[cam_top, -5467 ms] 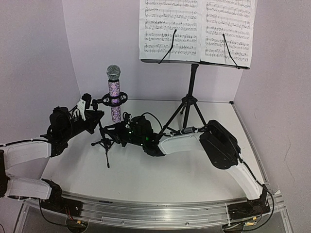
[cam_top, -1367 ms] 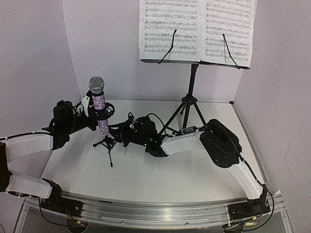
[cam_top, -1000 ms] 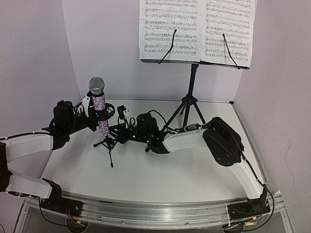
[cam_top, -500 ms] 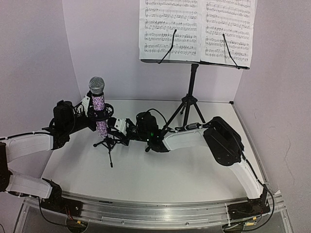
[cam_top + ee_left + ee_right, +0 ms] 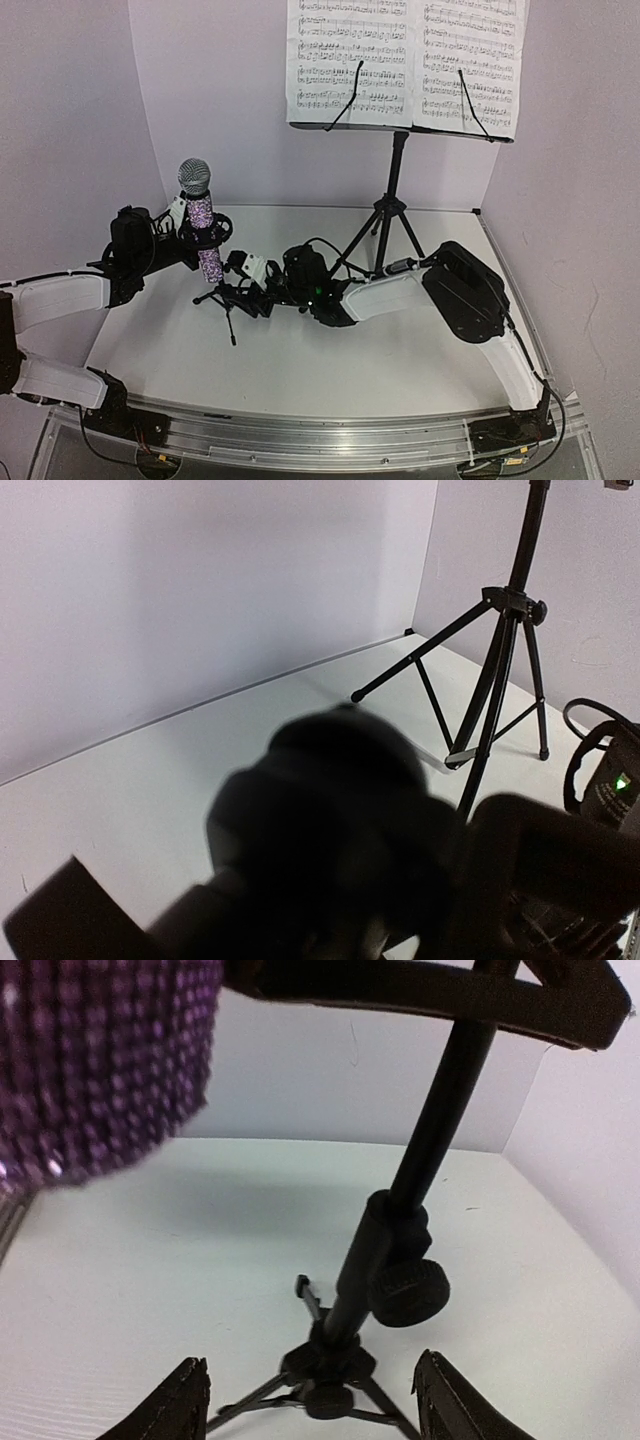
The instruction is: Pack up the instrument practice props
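The purple glitter microphone, grey mesh head up, sits in the ring holder of the small black mic stand, which leans a little left. My left gripper is shut on that holder, which fills the left wrist view as a dark blur. My right gripper is open, low by the stand's tripod. In the right wrist view its fingertips flank the tripod hub without touching, with the microphone above. White sheet-music pages rest on the tall music stand.
White walls close in the table at the back and on both sides. The music stand's tripod legs spread just right of and behind the mic stand. The right arm's cable and body lie in front of those legs.
My right gripper has opened wider by the mic stand's base. The microphone has tipped slightly left. The left gripper has kept its hold.
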